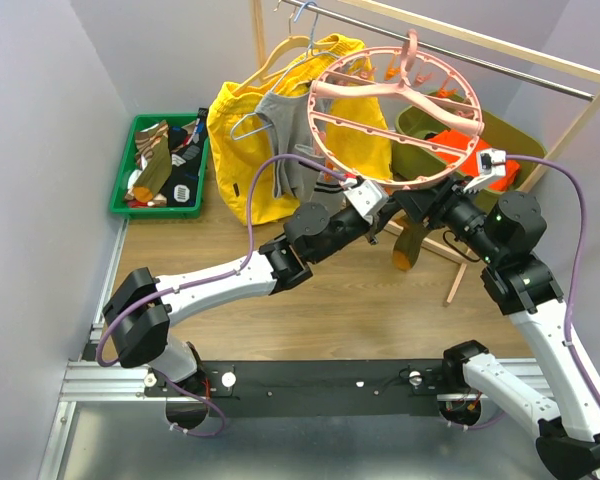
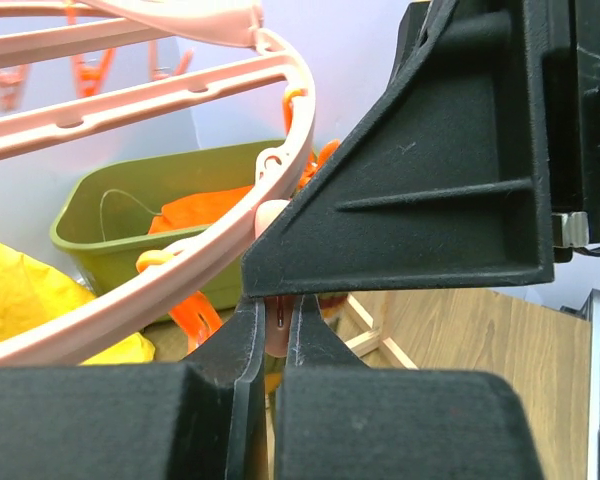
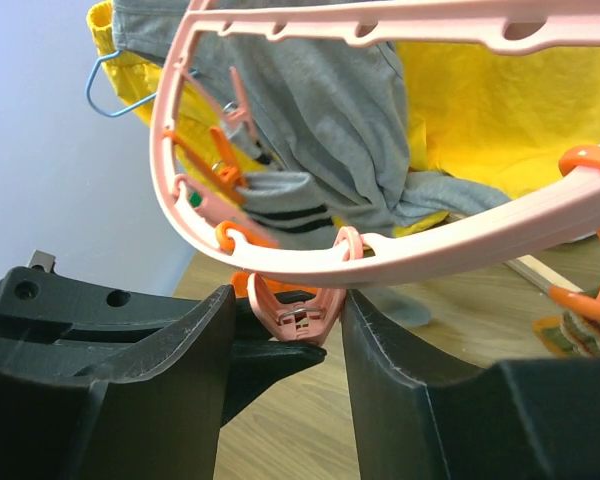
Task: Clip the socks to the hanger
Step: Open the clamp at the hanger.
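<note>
The round pink hanger (image 1: 325, 90) hangs from the rod, with pink and orange clips along its rim (image 3: 460, 250). My left gripper (image 2: 277, 322) is at the rim's near edge (image 1: 378, 203), shut on a pink clip (image 2: 277, 340). My right gripper (image 3: 288, 300) faces it from the right (image 1: 427, 205). Its jaws stand open on either side of that same pink clip (image 3: 295, 318), with a gap on the left side. An olive sock with an orange toe (image 1: 408, 245) dangles just below the two grippers; how it is attached is hidden. More socks (image 1: 158, 165) lie in the green tray.
A green tray (image 1: 120, 195) sits at the far left. A yellow jacket (image 1: 242, 120) and grey shirt (image 1: 280, 125) hang on thin hangers behind the ring. An olive bin (image 1: 510, 140) with orange fabric stands at the back right. The wooden rack's legs (image 1: 458, 275) stand on the table.
</note>
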Motion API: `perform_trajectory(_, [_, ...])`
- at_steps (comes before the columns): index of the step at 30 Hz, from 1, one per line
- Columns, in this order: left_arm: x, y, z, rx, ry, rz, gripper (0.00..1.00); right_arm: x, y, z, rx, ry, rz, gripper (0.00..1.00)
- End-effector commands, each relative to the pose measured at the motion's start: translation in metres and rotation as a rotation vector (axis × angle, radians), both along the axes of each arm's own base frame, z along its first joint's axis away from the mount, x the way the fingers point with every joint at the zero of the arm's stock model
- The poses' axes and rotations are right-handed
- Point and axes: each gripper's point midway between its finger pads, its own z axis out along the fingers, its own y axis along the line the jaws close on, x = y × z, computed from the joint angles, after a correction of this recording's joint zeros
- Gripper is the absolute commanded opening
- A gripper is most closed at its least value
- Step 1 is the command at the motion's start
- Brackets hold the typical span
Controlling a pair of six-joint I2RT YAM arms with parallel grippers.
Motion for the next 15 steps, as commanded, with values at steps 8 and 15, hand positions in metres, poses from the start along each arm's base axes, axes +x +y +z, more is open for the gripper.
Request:
perform_trajectory(8, [-0.009, -0.004, -0.007, 0.066, 0.021, -0.021, 0.00, -0.002, -0.004, 0.014, -0.029, -0.044, -0.013, 0.54])
perform_trajectory(15, [-0.010, -0.004, -0.019, 0.086, 0.036, -0.021, 0.00, 0.000, -0.012, 0.020, -0.027, -0.062, -0.057, 0.53])
